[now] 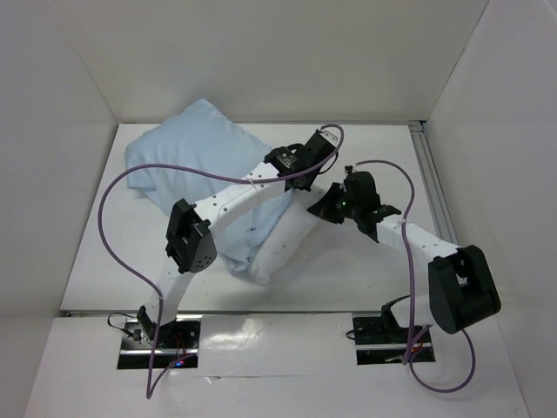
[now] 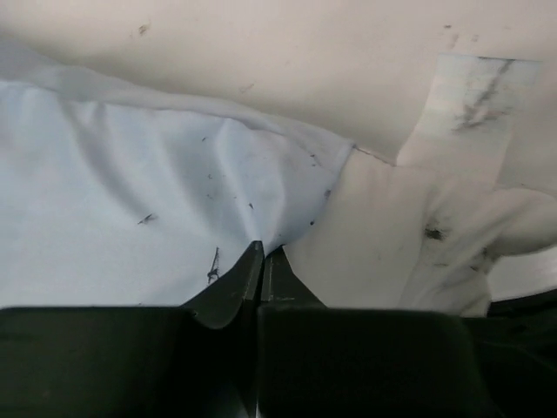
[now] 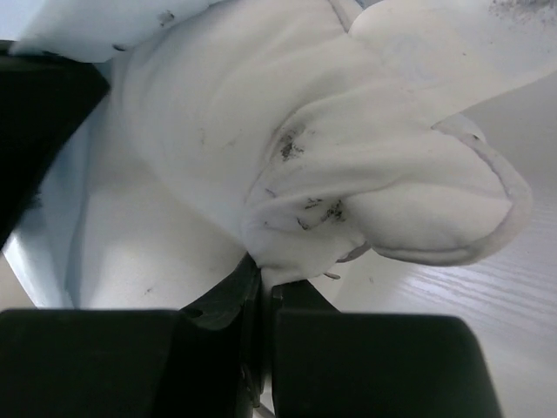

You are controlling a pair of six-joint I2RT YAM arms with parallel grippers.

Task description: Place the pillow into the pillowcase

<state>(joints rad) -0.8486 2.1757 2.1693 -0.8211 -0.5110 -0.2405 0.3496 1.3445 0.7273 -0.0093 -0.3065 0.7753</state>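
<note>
Top view: left end effector (image 1: 296, 177) and right end effector (image 1: 323, 209) meet at the pillowcase (image 1: 196, 148) mouth, with the pillow (image 1: 283, 248) protruding beside them. Left wrist: tips pressed together, pinching the pillowcase hem. Right wrist: tips pinching pillow fabric directly ahead.

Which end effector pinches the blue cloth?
The left end effector: its tips nip the blue pillowcase, while the right end effector nips the white pillow.
</note>
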